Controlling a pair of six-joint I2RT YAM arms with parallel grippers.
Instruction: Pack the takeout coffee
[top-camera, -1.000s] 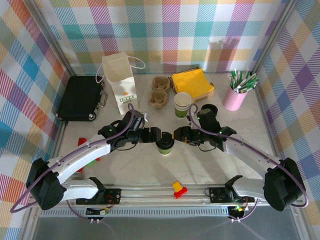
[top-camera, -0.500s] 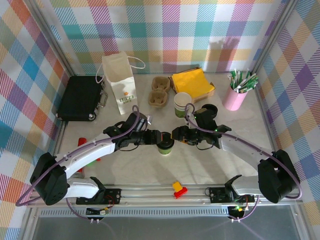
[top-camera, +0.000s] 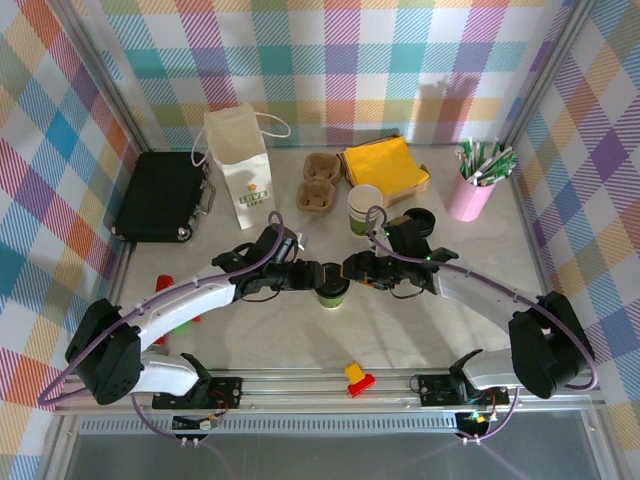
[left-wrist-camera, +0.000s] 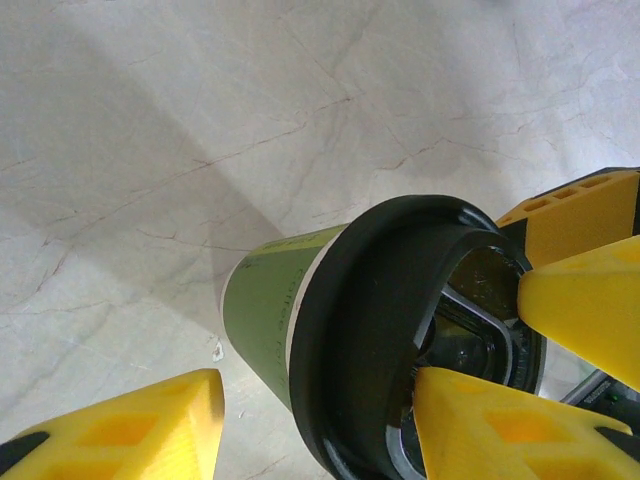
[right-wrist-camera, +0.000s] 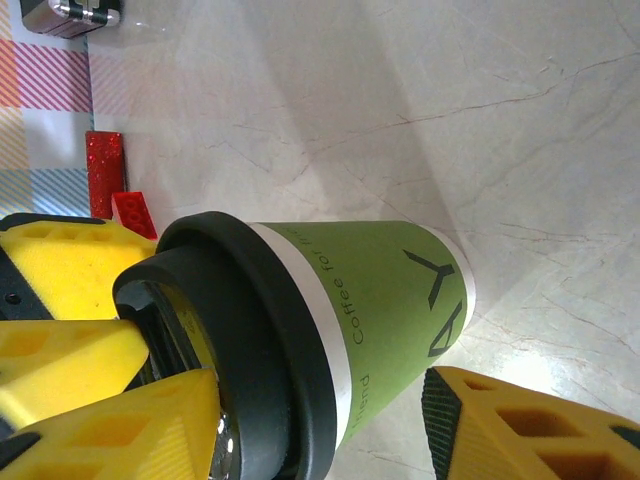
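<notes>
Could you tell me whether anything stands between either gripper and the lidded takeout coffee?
Nothing visible does. The left gripper and right gripper flank the takeout coffee, yellow fingers right at its black lid; whether either actually grips it is unclear.

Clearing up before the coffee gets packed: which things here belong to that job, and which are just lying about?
For the job:
lidded coffee cup
paper bag, probably
cardboard cup tray, possibly

Lying about:
black case
yellow paper stack
lidless cup
pink cup of sticks
red and yellow block
</notes>
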